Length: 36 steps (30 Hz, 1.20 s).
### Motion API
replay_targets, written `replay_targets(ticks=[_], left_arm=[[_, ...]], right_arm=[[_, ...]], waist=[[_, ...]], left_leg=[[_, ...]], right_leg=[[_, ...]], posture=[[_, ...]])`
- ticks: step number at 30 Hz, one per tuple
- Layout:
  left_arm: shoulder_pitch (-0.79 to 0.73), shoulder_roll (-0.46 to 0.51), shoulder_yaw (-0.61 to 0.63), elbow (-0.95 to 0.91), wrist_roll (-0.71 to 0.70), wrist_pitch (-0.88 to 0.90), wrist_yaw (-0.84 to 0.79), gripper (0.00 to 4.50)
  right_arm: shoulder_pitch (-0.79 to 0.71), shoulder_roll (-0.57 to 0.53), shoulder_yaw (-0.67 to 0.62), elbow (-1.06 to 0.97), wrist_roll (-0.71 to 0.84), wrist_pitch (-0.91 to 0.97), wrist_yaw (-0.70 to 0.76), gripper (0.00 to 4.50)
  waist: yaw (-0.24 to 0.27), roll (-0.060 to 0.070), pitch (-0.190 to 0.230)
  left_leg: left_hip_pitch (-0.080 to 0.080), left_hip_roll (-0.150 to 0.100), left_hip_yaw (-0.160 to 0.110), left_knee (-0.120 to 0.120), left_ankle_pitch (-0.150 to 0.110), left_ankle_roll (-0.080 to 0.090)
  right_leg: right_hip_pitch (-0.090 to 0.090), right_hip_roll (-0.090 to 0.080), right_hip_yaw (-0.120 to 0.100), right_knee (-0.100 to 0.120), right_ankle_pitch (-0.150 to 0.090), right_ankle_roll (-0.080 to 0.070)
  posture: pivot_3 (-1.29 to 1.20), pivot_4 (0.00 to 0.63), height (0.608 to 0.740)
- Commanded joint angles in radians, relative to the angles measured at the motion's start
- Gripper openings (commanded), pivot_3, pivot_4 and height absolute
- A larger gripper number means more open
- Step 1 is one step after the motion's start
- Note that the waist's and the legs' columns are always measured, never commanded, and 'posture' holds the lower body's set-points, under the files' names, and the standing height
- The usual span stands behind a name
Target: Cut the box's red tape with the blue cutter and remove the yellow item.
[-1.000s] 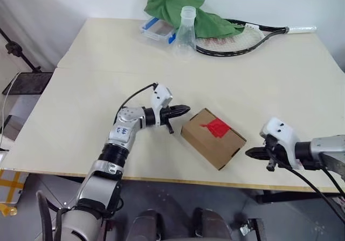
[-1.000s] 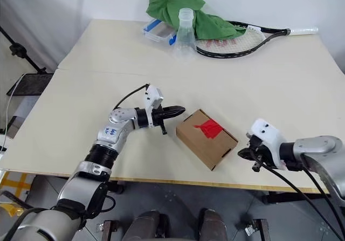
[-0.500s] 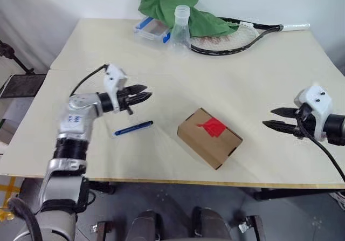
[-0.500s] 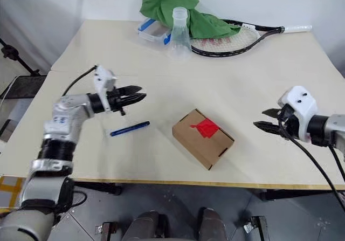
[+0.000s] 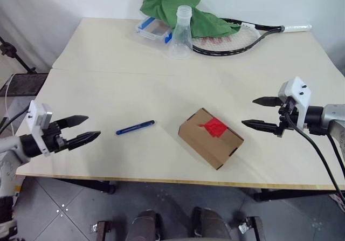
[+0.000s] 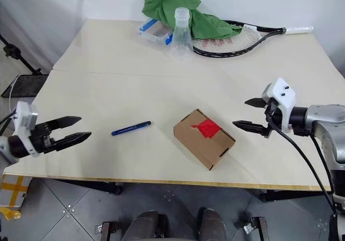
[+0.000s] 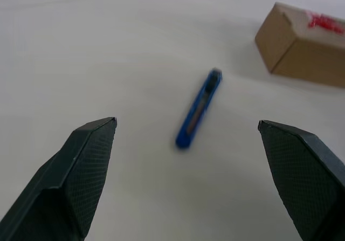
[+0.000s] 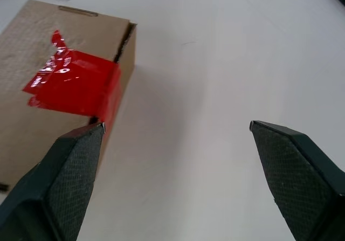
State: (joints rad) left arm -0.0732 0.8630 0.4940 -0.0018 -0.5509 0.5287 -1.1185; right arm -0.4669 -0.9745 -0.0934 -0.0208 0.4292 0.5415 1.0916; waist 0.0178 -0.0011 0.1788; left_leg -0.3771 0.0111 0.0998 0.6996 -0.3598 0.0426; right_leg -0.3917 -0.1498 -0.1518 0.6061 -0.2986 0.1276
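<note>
Hovering spread and empty, one on each side of the table (image 5: 161, 84).

Left gripper (image 5: 81, 128) hanging with both fingers wide apart, gripping nothing, pointing toward the blue cutter (image 5: 135, 127) lying flat on the table just ahead of its tips and apart from them. Beyond the cutter, sitting closed, the box (image 5: 211, 138), with the red tape (image 5: 215, 126) stuck across its top and over one edge. Right gripper (image 5: 260, 112) likewise standing wide open and empty, aiming at the taped side of the box, close but clear of it. Farther off, along the far edge of the table, lying together: a green cloth (image 5: 178, 6), a clear flask (image 5: 181, 32), a clear plastic container (image 5: 154, 29) and a racket (image 5: 237, 36).
</note>
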Motion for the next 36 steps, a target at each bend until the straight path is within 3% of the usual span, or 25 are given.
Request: replay_targets(ticks=[1, 5, 16, 22, 30, 33, 36], left_arm=[[0.071, 0.039, 0.102, -0.094, -0.047, 0.027, -0.002, 4.47], [0.123, 0.032, 0.087, -0.101, 0.027, -0.099, 0.003, 4.47], [-0.087, 0.001, -0.211, 0.079, 0.193, -0.353, -0.01, 4.47], [-0.343, -0.051, -0.407, 0.382, 0.32, -0.448, -0.052, 4.47], [-0.515, -0.12, -0.511, 0.619, 0.381, -0.536, -0.129, 4.47], [-0.542, -0.131, -0.528, 0.671, 0.4, -0.56, -0.139, 3.91], [-0.559, -0.13, -0.559, 0.701, 0.428, -0.567, -0.164, 2.97]], right_arm=[[-0.032, 0.005, -0.016, 0.008, 0.002, -0.029, 0.017, 4.5], [-0.043, 0.015, 0.007, 0.016, -0.015, -0.055, 0.028, 4.5], [-0.069, 0.035, -0.004, -0.056, 0.003, -0.007, 0.006, 4.5], [0.013, 0.021, -0.059, -0.146, 0.026, 0.044, -0.029, 4.5], [0.083, 0.002, -0.124, -0.22, 0.048, 0.095, -0.058, 4.5], [0.105, -0.006, -0.143, -0.239, 0.056, 0.107, -0.065, 4.5], [0.118, -0.012, -0.158, -0.252, 0.062, 0.116, -0.071, 4.5]], waist=[[0.0, 0.0, 0.0], [0.0, 0.001, 0.0], [0.001, 0.001, 0.001], [0.008, 0.001, 0.001], [0.005, 0.001, 0.001], [0.007, 0.001, 0.001], [0.007, 0.001, 0.001]], left_leg=[[0.0, 0.0, 0.0, 0.0, 0.0, 0.0], [0.001, 0.001, 0.0, 0.0, 0.0, 0.0], [0.001, 0.0, 0.004, -0.001, 0.0, 0.0], [0.001, 0.0, 0.006, 0.0, 0.0, 0.0], [0.001, -0.001, 0.007, 0.0, 0.0, 0.0], [0.002, -0.001, 0.007, 0.001, 0.0, 0.0], [0.002, -0.001, 0.007, 0.001, 0.0, 0.001]], right_leg=[[0.0, 0.0, 0.0, 0.0, 0.0, 0.0], [0.0, 0.0, 0.001, 0.0, 0.0, 0.0], [-0.002, 0.0, 0.002, 0.002, 0.0, 0.0], [-0.003, 0.0, 0.002, 0.004, 0.0, 0.0], [-0.003, 0.0, 0.001, 0.004, 0.0, 0.0], [-0.003, 0.0, 0.001, 0.005, 0.0, 0.0], [-0.003, 0.0, 0.001, 0.005, 0.0, 0.0]], posture=[[0.0, 0.15, 0.74], [0.0, 0.15, 0.74], [0.0, 0.15, 0.74], [0.0, 0.15, 0.74], [0.0, 0.15, 0.74], [0.0, 0.15, 0.74], [0.0, 0.15, 0.74]])
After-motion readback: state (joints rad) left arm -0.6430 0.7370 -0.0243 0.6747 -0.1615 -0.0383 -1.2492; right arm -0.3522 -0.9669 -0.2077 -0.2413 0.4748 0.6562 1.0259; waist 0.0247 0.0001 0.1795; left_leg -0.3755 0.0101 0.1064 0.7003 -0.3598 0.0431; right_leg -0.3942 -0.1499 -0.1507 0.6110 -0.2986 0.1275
